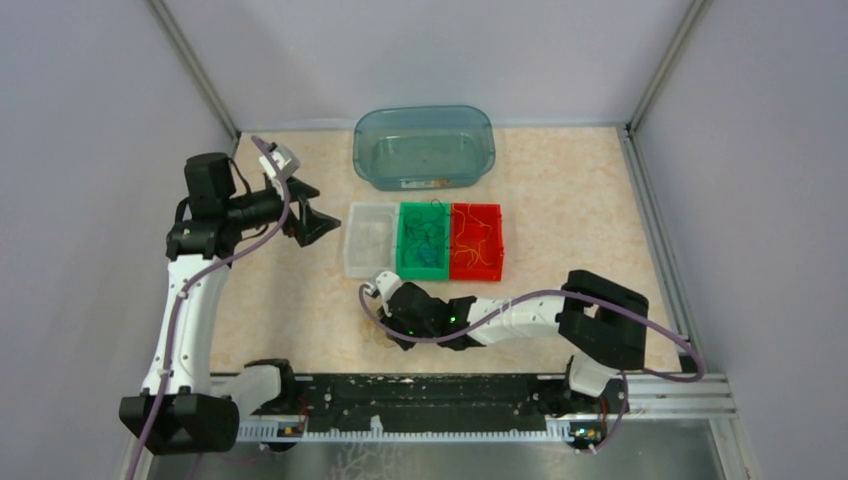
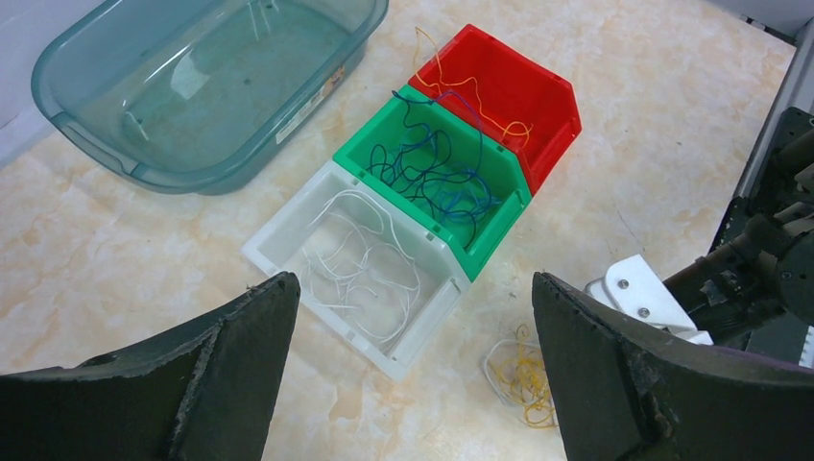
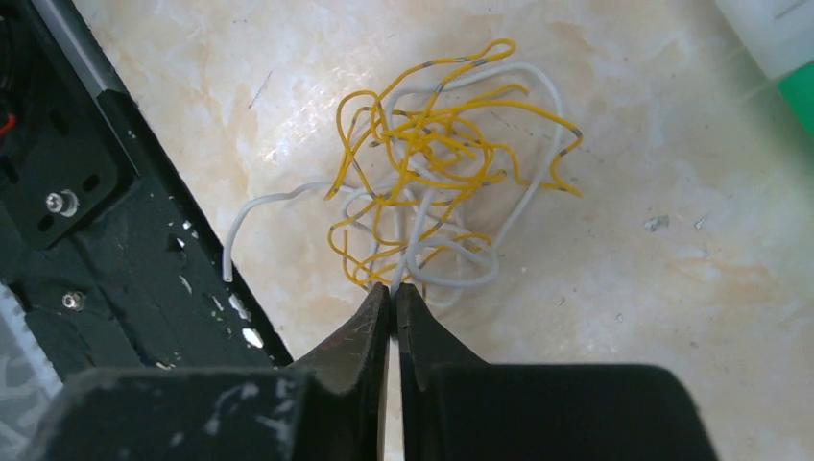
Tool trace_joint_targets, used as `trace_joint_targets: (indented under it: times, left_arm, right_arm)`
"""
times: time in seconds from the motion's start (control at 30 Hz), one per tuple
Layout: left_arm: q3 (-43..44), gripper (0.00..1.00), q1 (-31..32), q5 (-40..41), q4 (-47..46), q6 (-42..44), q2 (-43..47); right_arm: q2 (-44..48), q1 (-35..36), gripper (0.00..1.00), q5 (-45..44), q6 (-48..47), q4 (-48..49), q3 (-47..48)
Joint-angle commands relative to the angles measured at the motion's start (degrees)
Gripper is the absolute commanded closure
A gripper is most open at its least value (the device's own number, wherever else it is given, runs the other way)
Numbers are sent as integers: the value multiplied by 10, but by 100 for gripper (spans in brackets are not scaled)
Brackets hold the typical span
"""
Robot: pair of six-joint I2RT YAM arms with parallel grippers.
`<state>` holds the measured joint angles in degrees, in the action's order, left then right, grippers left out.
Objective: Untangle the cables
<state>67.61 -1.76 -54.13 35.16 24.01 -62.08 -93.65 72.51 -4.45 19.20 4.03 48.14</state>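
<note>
Can't read the sticker (image 2: 307, 101) on the far teal tub (image 2: 58, 106). Left to right: white bin (image 2: 259, 252), white cables (image 2: 360, 259); green bin (image 2: 365, 144), blue cables (image 2: 432, 173); red bin (image 2: 547, 106), yellow-orange cables (image 2: 480, 110). Loose on the near tabletop (image 3: 672, 288), a yellow-and-white tangle (image 3: 432, 182). Then left hand (image 1: 312, 208) wide, right hand (image 3: 394, 288) pinching its edge.

Teal tub (image 1: 400, 150) far on the marbled table (image 1: 580, 200); nearer, white bin (image 1: 371, 209), green bin (image 1: 425, 272), red bin (image 1: 476, 274) touching.
</note>
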Motion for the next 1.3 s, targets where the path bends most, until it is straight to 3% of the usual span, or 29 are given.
trace_joint_targets:
  times: [0.0, 0.17, 0.33, 0.7, 0.93, 1.1, 1.27]
  left_arm:
    - [3, 4, -3, -20, 15, 34, 2]
    - [-8, 4, -2, -44, 29, 52, 6]
    - [-37, 4, -2, -129, 44, 76, 30]
    - [-106, 3, 36, -231, 79, 125, 105]
    - [-109, 13, 71, -227, 79, 141, 112]
    - [-117, 14, 119, -190, 91, 163, 108]
    - [-125, 19, 125, -170, 124, 198, 106]
  right_arm:
    - [32, 0, 100, -11, -16, 37, 21]
    - [122, 1, 100, -10, -39, 18, 19]
    - [203, -2, 100, 35, -71, 6, 26]
    - [270, -68, 100, 155, -55, 145, 14]
    - [262, -88, 100, 238, -35, 196, 27]
    - [249, -89, 100, 264, -20, 232, 33]
    - [248, -90, 100, 282, -14, 249, 37]
